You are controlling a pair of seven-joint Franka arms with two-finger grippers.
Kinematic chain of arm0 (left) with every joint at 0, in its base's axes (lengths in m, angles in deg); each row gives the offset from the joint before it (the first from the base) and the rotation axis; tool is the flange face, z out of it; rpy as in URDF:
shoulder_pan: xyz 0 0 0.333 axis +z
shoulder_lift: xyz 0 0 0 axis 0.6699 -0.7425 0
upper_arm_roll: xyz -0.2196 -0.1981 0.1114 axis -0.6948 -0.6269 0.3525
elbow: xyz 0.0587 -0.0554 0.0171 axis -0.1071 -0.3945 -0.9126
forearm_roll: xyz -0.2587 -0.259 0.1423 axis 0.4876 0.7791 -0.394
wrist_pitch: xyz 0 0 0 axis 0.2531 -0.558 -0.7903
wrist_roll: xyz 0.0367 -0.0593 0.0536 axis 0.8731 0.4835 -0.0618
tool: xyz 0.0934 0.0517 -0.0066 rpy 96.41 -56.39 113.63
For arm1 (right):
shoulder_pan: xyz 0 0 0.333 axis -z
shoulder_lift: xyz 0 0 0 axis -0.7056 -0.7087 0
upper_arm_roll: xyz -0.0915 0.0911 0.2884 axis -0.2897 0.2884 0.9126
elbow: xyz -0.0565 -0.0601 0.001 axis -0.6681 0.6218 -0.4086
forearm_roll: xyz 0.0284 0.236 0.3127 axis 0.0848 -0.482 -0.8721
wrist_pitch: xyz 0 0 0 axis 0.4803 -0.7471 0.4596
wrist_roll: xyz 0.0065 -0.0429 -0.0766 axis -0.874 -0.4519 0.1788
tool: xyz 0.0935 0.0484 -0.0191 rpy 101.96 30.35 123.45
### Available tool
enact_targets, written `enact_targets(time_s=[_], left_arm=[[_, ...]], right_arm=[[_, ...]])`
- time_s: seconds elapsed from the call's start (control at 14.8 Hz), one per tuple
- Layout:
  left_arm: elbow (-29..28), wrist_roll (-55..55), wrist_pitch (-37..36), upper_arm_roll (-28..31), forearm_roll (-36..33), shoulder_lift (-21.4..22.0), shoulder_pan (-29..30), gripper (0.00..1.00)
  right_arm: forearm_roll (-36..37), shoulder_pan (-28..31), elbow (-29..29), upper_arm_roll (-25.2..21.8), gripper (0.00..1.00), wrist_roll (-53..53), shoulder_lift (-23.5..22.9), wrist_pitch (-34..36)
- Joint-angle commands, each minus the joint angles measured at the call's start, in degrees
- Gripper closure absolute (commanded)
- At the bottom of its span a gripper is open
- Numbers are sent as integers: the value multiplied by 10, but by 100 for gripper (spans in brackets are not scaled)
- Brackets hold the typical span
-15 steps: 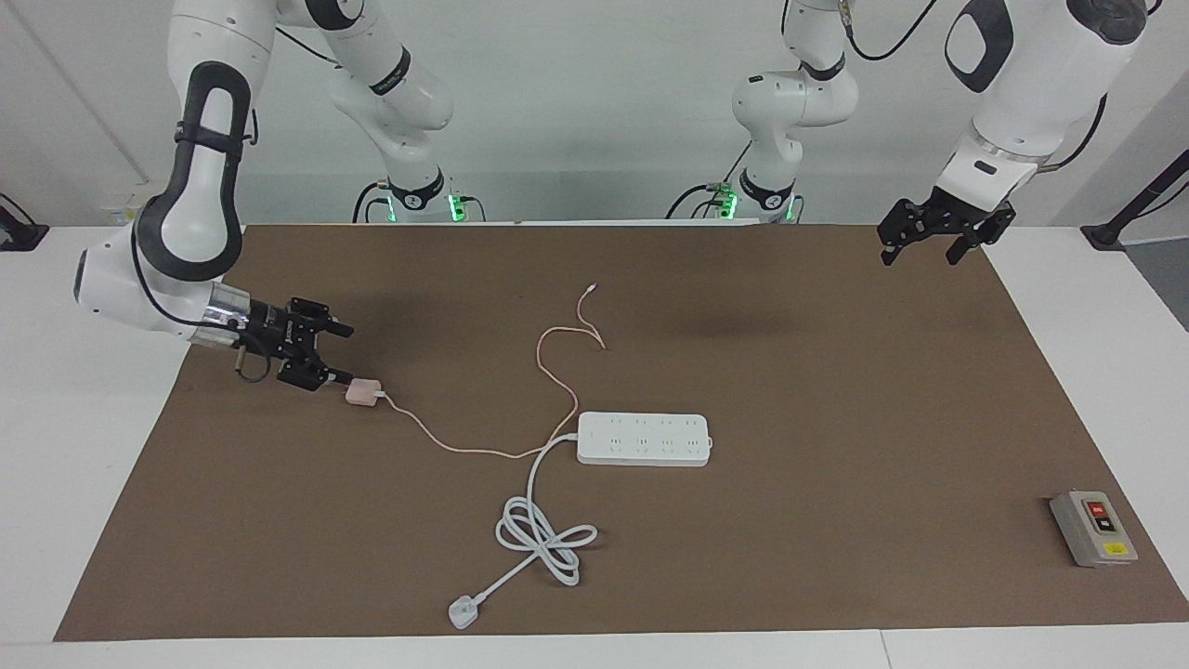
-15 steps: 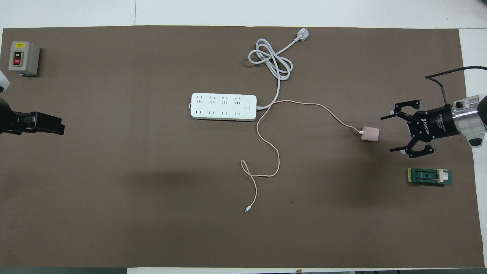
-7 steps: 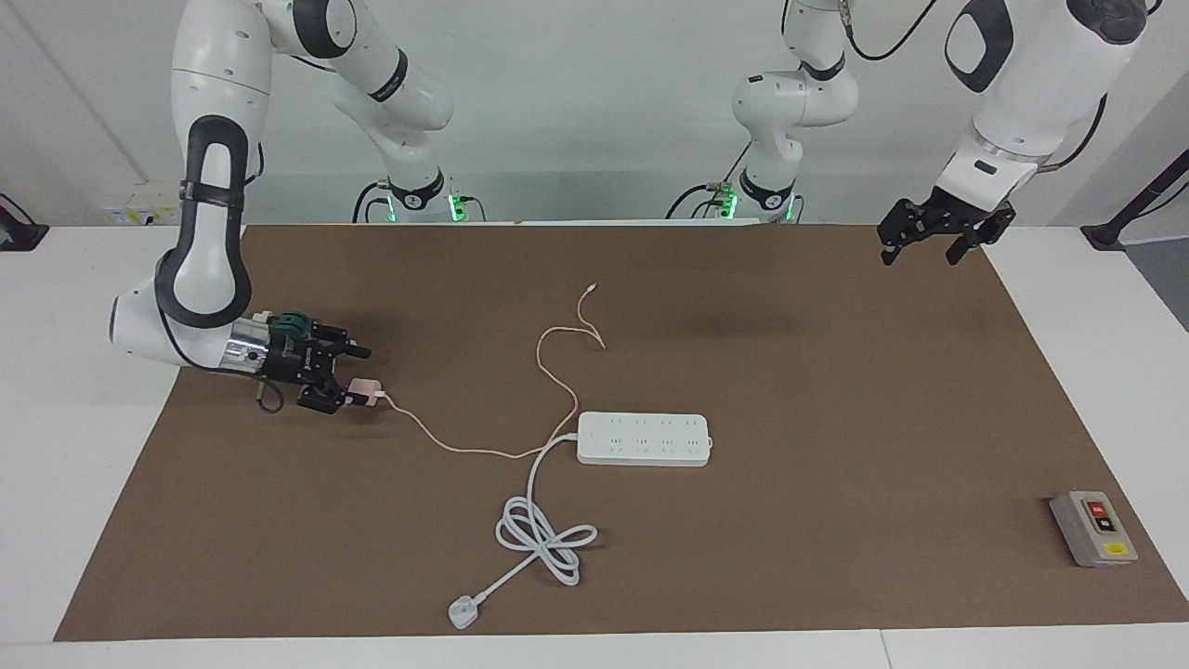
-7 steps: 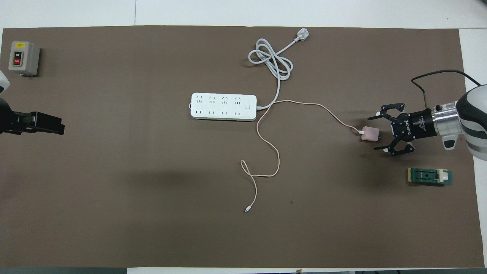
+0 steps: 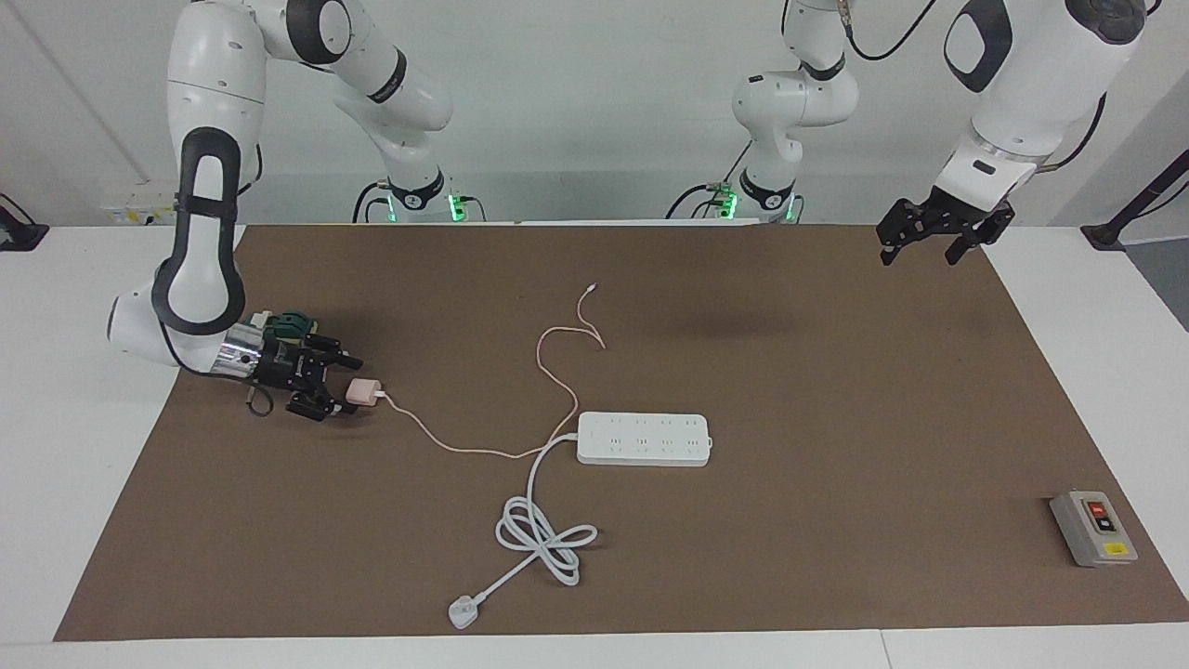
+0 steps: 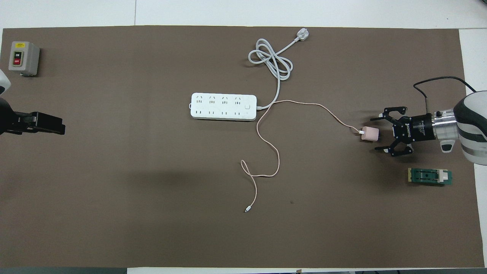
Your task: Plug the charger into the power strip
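The right claw (image 5: 351, 388) has come down low at the charger (image 5: 363, 392), jaws wide open around its end. Nothing is gripped yet, so closing seems next. The left claw (image 5: 915, 251) waits open above the counter (image 5: 836, 390).

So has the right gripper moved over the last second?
Yes. The right gripper has slid toward the charger, its open fingers now flanking it; the green board stayed put.
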Motion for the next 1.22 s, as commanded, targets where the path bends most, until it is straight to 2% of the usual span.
enact_targets(time_s=[0.0, 0.2, 0.27, 0.41, 0.47, 0.54, 0.61, 0.95, 1.15], left_arm=[[-39, 5, 24, 2, 17, 27, -3, 0], [-66, 34, 37, 8, 116, 30, 5, 0], [-74, 41, 41, 10, 148, 30, 11, 0], [-93, 42, 48, 10, 221, 31, 28, 0], [-100, 42, 49, 10, 252, 27, 29, 0], [-111, 45, 56, 10, 278, 22, 28, 0], [-132, 66, 69, 10, 312, 20, 27, 0], [-160, 182, 70, 10, 512, -28, 24, 0], [-175, 209, 67, 7, 587, -38, 19, 0]], right_arm=[[-19, 4, -20, 5, 0, 25, 0, -19], [-25, 3, -28, 5, 0, 34, 1, -25], [-25, 2, -29, 5, 10, 37, 1, -31], [-25, 0, -35, 5, 49, 37, 1, -36], [-26, -1, -38, 5, 74, 37, 1, -44], [-26, -2, -42, 6, 94, 38, 2, -51], [-26, -2, -43, 6, 100, 38, 2, -56], [-26, -7, -28, 9, 100, 15, 3, -46], [-26, -19, 2, 12, 100, -35, 17, -2]])
